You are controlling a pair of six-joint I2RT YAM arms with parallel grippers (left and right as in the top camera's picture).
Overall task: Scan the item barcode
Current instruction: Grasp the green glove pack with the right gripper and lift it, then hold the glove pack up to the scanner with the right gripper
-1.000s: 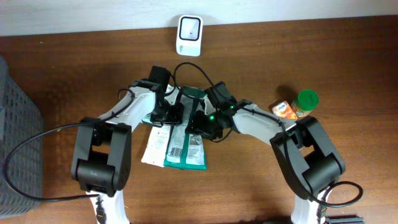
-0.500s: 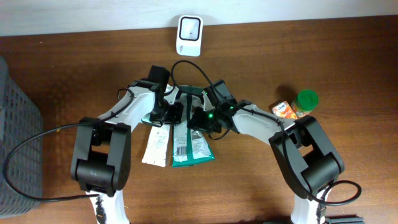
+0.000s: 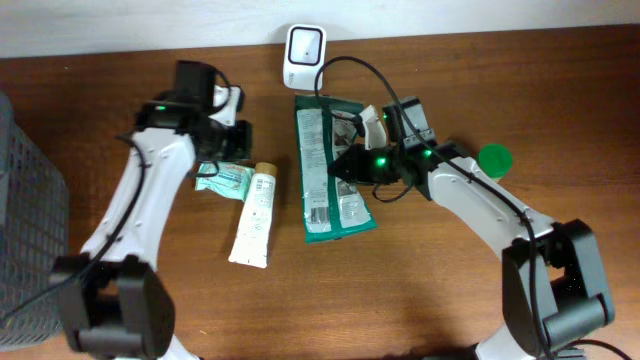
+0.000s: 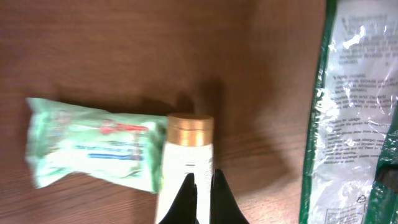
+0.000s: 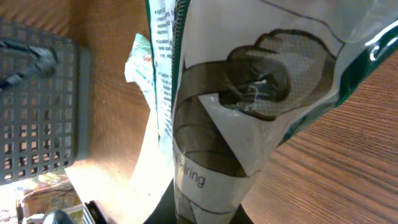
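Note:
My right gripper [image 3: 347, 165] is shut on the middle of a large green-and-white packet [image 3: 330, 170], held lengthwise just below the white scanner [image 3: 305, 55] at the table's back. In the right wrist view the packet [image 5: 249, 93] fills much of the frame and the right gripper's [image 5: 208, 214] fingertips show at the bottom. My left gripper [image 3: 238, 138] is shut and holds nothing, up at the left. In the left wrist view the left gripper [image 4: 202, 186] hovers over a white tube with a gold cap [image 4: 189, 134].
A small pale-green packet [image 3: 225, 178] lies beside the white tube [image 3: 255, 215]. A green-capped bottle [image 3: 493, 158] stands at the right, partly behind the right arm. A grey basket [image 3: 25, 200] sits at the left table edge.
The right gripper closed on the large packet and carried it back toward the scanner. The left arm drew away up and to the left, uncovering the tube and small packet.

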